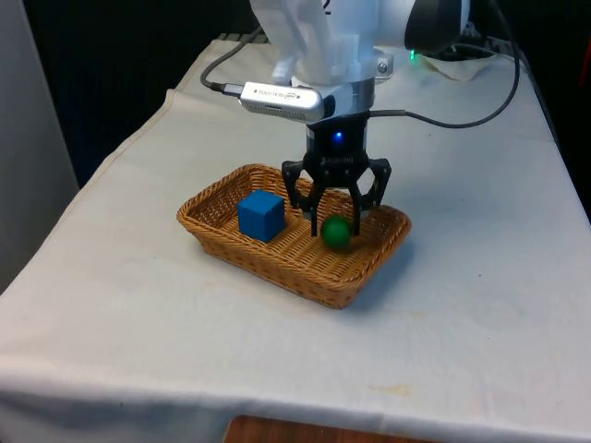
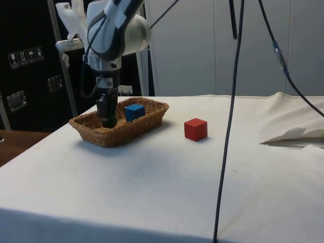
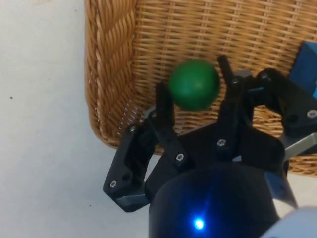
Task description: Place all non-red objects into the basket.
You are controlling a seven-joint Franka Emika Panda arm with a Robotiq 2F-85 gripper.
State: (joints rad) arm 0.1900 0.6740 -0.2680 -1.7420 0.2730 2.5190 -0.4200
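Your brown woven wicker basket (image 1: pixel 231 198) sits mid-frame in the front view, a long rectangular tray whose long axis runs from the upper left of that frame down toward the lower right; in the side view it lies at the left of the frame, long axis running toward the upper right. Inside it, the blue wooden cube (image 1: pixel 260 215) rests on the floor near the basket's left end in the front view, one edge turned toward that camera. The red cube (image 2: pixel 195 129) stands alone on the white tablecloth (image 1: pixel 480 305), mid-frame in the side view and well apart from the basket, and it should stay there. The black two-finger gripper (image 1: pixel 335 220) hangs inside the basket with its jaws almost closed, and the small green ball (image 1: pixel 336 231) sits between the fingers, so you may judge it still held. A ball has no long axis or heading to speak of. Your risks from here: the ball could roll on the weave, lifting with a finger brushing it could flick it toward the low rim, and a finger catching the wicker wall could drag the light basket.
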